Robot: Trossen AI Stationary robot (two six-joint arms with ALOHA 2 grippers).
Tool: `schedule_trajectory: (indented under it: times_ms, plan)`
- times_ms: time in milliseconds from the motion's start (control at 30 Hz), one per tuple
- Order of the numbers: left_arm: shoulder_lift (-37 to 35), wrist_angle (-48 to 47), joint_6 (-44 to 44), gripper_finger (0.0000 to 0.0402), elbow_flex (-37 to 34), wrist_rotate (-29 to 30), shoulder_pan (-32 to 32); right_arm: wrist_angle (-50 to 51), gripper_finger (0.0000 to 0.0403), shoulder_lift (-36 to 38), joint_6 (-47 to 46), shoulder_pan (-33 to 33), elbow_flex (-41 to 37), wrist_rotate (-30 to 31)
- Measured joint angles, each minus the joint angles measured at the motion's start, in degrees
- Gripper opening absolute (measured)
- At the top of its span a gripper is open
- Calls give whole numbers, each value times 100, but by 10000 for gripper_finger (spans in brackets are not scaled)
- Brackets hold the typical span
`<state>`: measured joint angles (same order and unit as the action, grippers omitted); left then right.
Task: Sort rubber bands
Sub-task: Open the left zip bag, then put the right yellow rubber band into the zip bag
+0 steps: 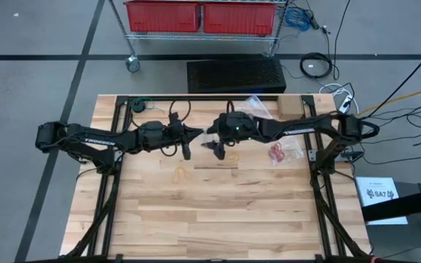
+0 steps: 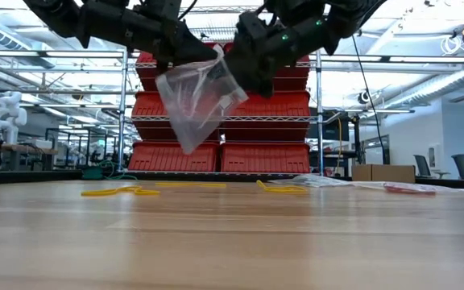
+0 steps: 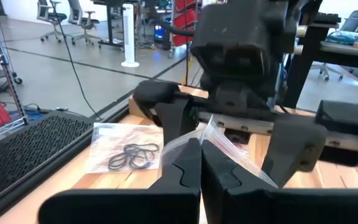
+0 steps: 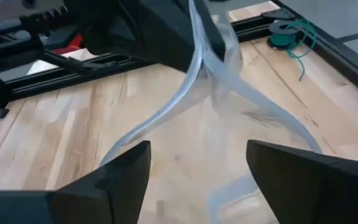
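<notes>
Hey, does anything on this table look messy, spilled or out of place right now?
Loose yellow rubber bands lie scattered on the bare wood, outside any bag. The clear bag hangs crumpled in mid-air, pinched by the left gripper; the right gripper stands open beside it.

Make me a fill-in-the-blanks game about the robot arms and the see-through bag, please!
1. The clear plastic bag hangs in the air, pinched by the ___ gripper.
2. The right gripper has its jaws ___.
3. The rubber bands lying loose on the wooden table are ___ in colour.
4. Another bag lying flat holds ___ bands.

Missing words: left; open; yellow; black
</notes>
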<state>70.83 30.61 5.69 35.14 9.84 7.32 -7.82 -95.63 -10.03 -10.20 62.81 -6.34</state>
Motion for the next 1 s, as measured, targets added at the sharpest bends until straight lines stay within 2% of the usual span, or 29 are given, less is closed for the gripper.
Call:
schedule_trajectory:
  times_ms: [267,767,1000]
  plan:
    - [68,9,125,0,0,-19,-62,365,258,190,169,-9,0,-5]
    - [367,505,149,0,2,-29,-125,1455,258,1445,498,-35,0,41]
    - [367,486,144,0,2,4,-126,1549,258,1549,627,-61,0,74]
